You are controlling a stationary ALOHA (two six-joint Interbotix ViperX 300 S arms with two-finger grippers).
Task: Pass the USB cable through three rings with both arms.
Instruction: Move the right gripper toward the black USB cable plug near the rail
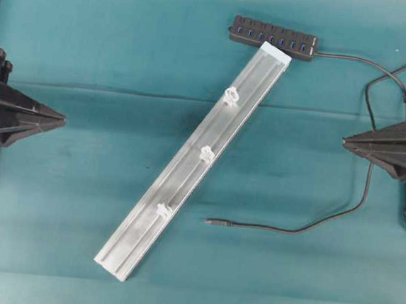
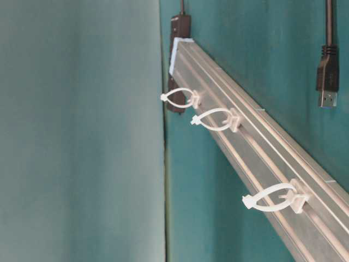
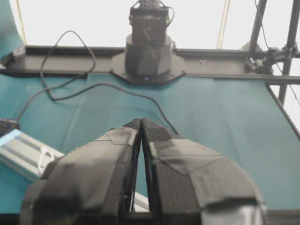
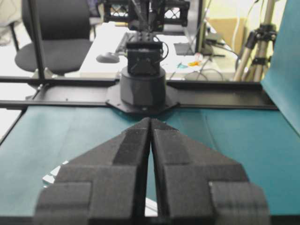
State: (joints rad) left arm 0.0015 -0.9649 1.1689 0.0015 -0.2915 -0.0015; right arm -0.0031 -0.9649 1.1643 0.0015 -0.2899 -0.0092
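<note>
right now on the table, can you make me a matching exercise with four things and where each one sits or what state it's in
Things:
1. USB cable plug
2. three rings
3. USB hub
4. left gripper

Places or states:
a. spaced along the silver rail
b. shut, at the table's left edge in the overhead view
c. lying free on the green cloth, right of the rail
d. at the rail's far end

Pairs: 1-c, 2-a, 3-d, 4-b
</note>
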